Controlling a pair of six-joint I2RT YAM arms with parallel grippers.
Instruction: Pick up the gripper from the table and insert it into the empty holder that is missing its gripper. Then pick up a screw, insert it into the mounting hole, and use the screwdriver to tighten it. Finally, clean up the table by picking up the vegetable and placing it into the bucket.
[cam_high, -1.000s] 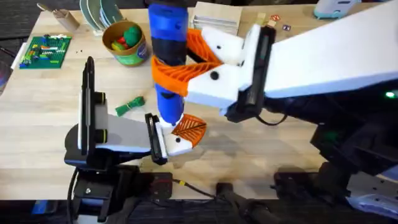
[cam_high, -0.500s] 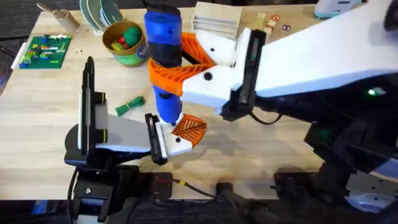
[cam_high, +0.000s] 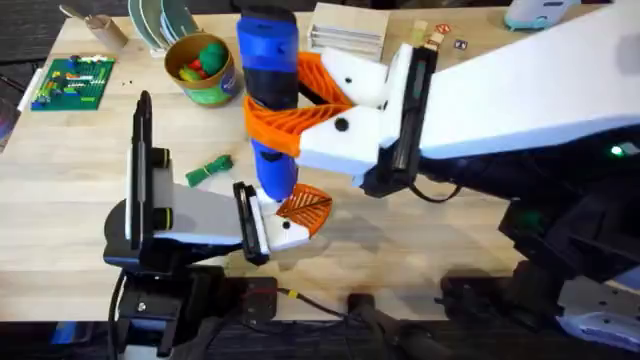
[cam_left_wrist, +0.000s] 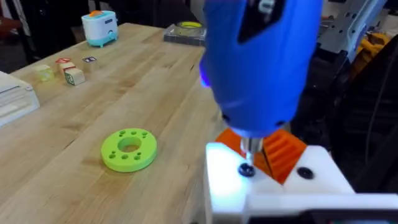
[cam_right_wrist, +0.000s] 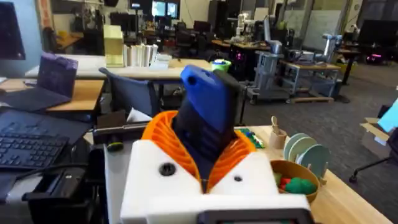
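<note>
from overhead, the right claw (cam_high: 290, 110) is clamping the blue screwdriver (cam_high: 270, 95) upright over the holder (cam_high: 285, 232) on the left claw (cam_high: 285, 222), whose opening i cannot tell, the vegetable (cam_high: 207, 169) lying on the bench (cam_high: 420, 230) near the bucket (cam_high: 203, 68); in the left wrist view, the bit is sitting on the screw (cam_left_wrist: 246, 170) beside the orange gripper (cam_left_wrist: 280, 152), so tightening is seemingly underway and steady downward pressure is needed; in the right wrist view, the orange pads (cam_right_wrist: 163, 134) are squeezing the screwdriver.

Open tabletop beside the vegetable (cam_high: 208, 169), screwdriver (cam_high: 270, 100) seemingly blocking centre.

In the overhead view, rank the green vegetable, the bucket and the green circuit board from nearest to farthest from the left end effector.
1. The vegetable, lying on the table just beyond the left end effector, towards its left.
2. The bucket, farther back.
3. The green circuit board, at the far left edge.
</note>
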